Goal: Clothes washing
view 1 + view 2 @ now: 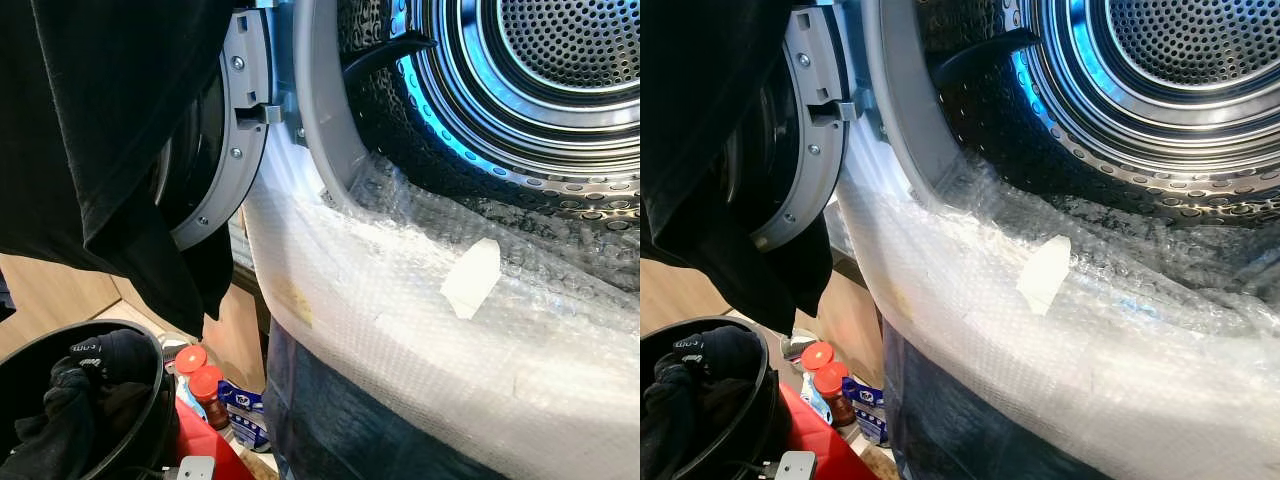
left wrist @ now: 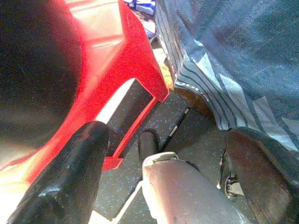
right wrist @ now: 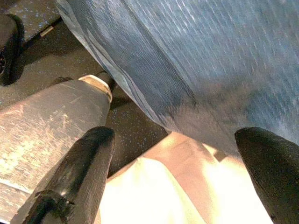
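A black cloth garment [image 1: 110, 150] is seen at upper left beside the bubble-wrapped washer drum opening [image 1: 540, 90], presumably for loading, while both grippers' fingers [image 2: 70, 177] [image 3: 79, 172] are spread open, empty.

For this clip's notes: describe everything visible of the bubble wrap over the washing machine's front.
The bubble wrap is a clear, whitish sheet of small bubbles draped over the lower rim of the washing machine's open mouth. It starts just inside the drum opening, spills over the grey door seal and curves down the front. A pale strip of tape sits on it. It looks crinkled and glossy, and its lower edge ends over a dark blue cover.
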Controlling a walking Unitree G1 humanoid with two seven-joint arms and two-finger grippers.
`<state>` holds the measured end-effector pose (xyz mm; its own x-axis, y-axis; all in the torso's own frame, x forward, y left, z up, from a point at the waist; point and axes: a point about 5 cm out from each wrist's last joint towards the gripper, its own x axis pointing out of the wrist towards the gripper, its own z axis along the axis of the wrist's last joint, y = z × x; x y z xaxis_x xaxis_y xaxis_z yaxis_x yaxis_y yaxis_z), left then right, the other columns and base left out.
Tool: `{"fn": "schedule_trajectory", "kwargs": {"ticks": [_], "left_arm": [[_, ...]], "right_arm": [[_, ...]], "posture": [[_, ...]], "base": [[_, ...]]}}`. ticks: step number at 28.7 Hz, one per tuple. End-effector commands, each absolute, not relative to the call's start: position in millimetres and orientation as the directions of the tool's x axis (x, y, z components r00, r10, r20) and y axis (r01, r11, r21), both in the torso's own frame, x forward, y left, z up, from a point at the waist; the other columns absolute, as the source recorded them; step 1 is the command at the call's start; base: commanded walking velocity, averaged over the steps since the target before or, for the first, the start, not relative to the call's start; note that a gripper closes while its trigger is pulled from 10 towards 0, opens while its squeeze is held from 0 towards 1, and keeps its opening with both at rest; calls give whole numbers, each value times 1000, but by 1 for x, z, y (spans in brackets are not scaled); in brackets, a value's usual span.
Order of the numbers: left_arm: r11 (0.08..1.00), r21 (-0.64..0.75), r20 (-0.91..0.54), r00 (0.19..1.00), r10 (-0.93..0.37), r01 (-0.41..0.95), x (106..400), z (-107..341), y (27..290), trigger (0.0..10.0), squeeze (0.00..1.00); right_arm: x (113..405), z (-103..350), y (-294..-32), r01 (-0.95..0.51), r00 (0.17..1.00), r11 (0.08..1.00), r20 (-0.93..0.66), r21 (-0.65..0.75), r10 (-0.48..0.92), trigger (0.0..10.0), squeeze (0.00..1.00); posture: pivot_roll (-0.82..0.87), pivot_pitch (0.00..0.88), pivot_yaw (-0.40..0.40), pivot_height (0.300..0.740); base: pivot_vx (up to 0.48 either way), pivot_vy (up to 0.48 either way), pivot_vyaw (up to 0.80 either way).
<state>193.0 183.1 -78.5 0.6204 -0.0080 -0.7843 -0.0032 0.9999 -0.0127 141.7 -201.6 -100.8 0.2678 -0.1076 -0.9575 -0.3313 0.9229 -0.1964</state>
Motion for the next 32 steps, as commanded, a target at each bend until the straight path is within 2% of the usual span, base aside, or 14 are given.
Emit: {"fn": "schedule_trajectory", "kwargs": {"ticks": [1, 2, 4, 5, 8, 13, 14, 16, 17, 18, 20, 24, 27, 32], "left_arm": [[995, -4, -756, 651, -69, 101, 205, -72, 179, 10000, 0], [995, -4, -756, 651, -69, 101, 205, -72, 179, 10000, 0], [965, -34, -724, 659, -203, 260, 215, -65, 164, 10000, 0], [922, -58, -702, 641, -310, 383, 220, -61, 153, 10000, 0], [833, -97, -665, 587, -461, 544, 226, -53, 137, 10000, 0], [750, -150, -622, 528, -578, 644, 229, -46, 124, 10000, 0], [673, -86, -568, 520, -639, 734, 238, -33, 117, 10000, 0], [651, 4, -530, 554, -642, 759, 246, -23, 115, 10000, 0], [651, 4, -530, 554, -642, 759, 246, -23, 115, 10000, 0], [605, 153, -473, 595, -650, 782, 255, -7, 112, 10000, 0], [458, 367, -357, 577, -735, 810, 270, 29, 87, 10000, 0], [371, 430, -313, 522, -794, 823, 269, 48, 63, 10000, 0], [359, 444, -274, 506, -818, 821, 268, 66, 49, 10000, 0], [489, 317, -181, 558, -810, 812, 260, 98, 53, 10000, 0]], "right_arm": [[139, -101, -206, -249, 257, 950, -958, -190, -124, 10000, 0], [139, -101, -206, -249, 257, 950, -958, -190, -124, 10000, 0], [139, -101, -206, -210, 258, 960, -958, -184, -127, 10000, 0], [140, -101, -206, -224, 257, 957, -958, -186, -126, 10000, 0], [140, -101, -205, -248, 254, 951, -960, -182, -117, 10000, 0], [140, -101, -202, -291, 251, 939, -962, -183, -110, 10000, 0], [139, -102, -201, -293, 249, 939, -963, -178, -104, 10000, 0], [138, -102, -200, -294, 248, 939, -963, -176, -103, 10000, 0], [138, -102, -200, -294, 248, 939, -963, -176, -103, 10000, 0], [138, -102, -201, -304, 245, 936, -964, -176, -102, 10000, 0], [136, -102, -202, -343, 234, 922, -967, -177, -98, 10000, 0], [136, -103, -200, -362, 233, 916, -968, -175, -93, 10000, 0], [135, -103, -200, -337, 240, 926, -967, -168, -88, 10000, 0], [134, -104, -199, -336, 238, 928, -967, -164, -85, 10000, 0]], "posture": [[128, 0, -17, 740], [128, 0, -17, 740], [130, 0, -17, 740], [130, 0, -17, 740], [137, 0, -15, 740], [138, 0, -5, 740], [133, 0, 3, 740], [134, 0, 4, 740], [134, 0, 4, 740], [138, 0, 3, 740], [155, 0, -1, 740], [166, 0, -1, 740], [145, 0, 14, 740], [130, 0, 27, 740]], "base": [[0, 0, 0], [0, 0, 0], [0, 0, 0], [0, 0, 0], [0, 0, 0], [0, 0, 0], [0, 0, 0], [0, 0, 0], [0, 0, 0], [0, 0, 0], [0, 0, 0], [0, 0, 0], [0, 0, 0], [0, 0, 0]]}}
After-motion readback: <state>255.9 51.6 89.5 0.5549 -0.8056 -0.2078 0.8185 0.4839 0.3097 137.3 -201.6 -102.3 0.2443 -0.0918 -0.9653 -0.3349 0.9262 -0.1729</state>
